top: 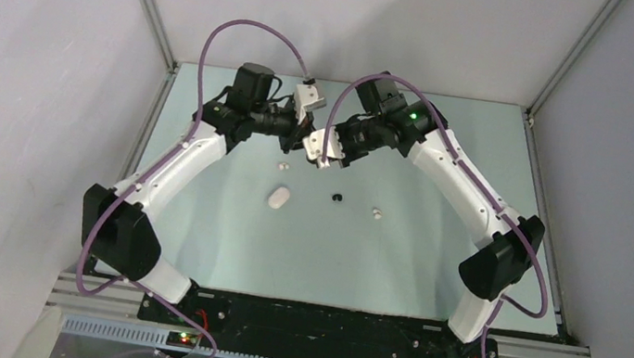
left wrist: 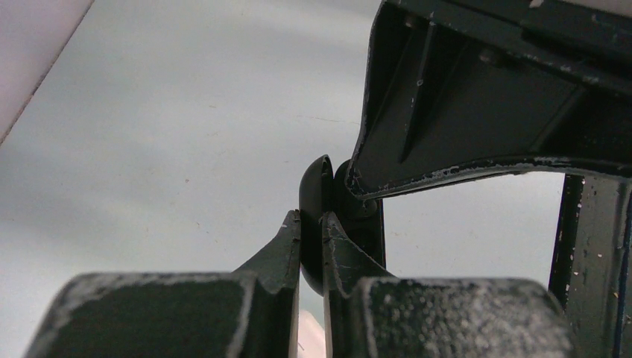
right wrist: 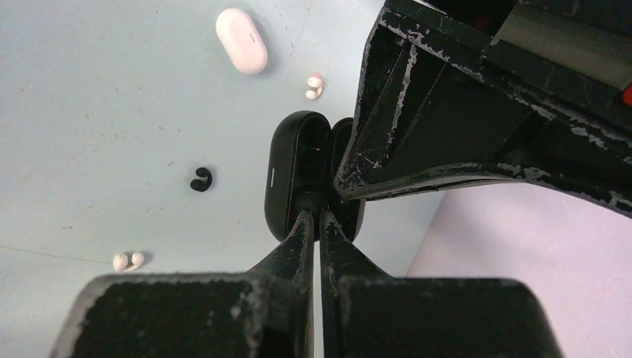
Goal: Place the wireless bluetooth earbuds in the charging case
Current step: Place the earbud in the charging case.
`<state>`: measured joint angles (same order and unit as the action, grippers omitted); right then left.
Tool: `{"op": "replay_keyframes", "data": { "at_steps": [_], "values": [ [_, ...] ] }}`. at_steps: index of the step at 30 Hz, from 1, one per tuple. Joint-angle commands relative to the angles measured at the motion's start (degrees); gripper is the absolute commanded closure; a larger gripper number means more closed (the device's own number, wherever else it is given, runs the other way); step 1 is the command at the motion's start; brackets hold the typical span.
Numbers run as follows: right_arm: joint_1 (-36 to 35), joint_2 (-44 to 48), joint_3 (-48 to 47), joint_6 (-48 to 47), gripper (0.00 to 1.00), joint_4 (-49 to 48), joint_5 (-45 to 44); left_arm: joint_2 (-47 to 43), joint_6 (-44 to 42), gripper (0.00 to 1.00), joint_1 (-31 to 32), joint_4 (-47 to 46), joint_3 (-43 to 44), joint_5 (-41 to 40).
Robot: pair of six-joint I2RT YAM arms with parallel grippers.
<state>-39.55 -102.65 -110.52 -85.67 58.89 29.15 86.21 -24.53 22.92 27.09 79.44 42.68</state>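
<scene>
Presently both arms meet at the far middle of the bench (top: 191,246), at the black charging case (right wrist: 287,171), which stands hinged open with its two halves parted. The left gripper (left wrist: 311,220) is clenched on one thin edge of that case, and the right gripper (right wrist: 313,216) is pinched tight on a black earbud at the open case. Loose on the bench nearer the bases lie a closed white charging case (right wrist: 241,40), a white earbud (right wrist: 314,86) just beside it, a black earbud (right wrist: 200,179) well apart from both cases, and a second white earbud (right wrist: 127,261) farther to the right.
</scene>
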Motion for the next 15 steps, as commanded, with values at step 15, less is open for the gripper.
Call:
{"op": "replay_keyframes", "data": {
  "at_steps": [15],
  "values": [
    [-1.2,1.3,3.9,9.6,0.77,-11.1,-5.9,-3.1,-1.2,1.0,0.6,-3.3,0.9,1.3]
  ]
}}
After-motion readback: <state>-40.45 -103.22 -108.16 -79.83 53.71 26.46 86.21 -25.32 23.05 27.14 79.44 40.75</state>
